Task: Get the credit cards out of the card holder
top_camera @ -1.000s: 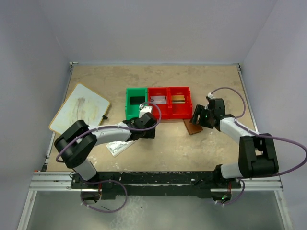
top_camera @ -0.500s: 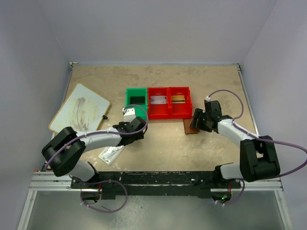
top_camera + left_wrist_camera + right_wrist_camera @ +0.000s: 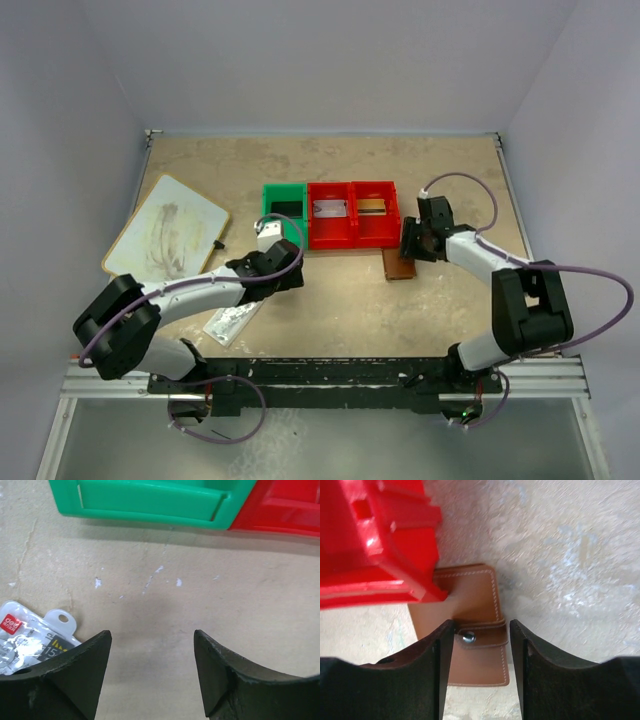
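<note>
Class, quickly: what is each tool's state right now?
Left tool: open, holding nothing.
Right tool: open at the card holder, not gripping it.

a robot lab cell rather than a home. a scuffed tan table [image 3: 330,160] is boxed in by plain pale walls [image 3: 330,60] on three sides. an aluminium rail [image 3: 100,375] runs along the table's near edge, where two cabled arms [image 3: 190,290] are bolted. plastic sorting bins [image 3: 330,215] sit mid-table, and a whiteboard [image 3: 165,228] lies at the table's left.

red bin [image 3: 370,540] crowds card holder [image 3: 470,597] corner | table [image 3: 570,555] open alongside
</note>
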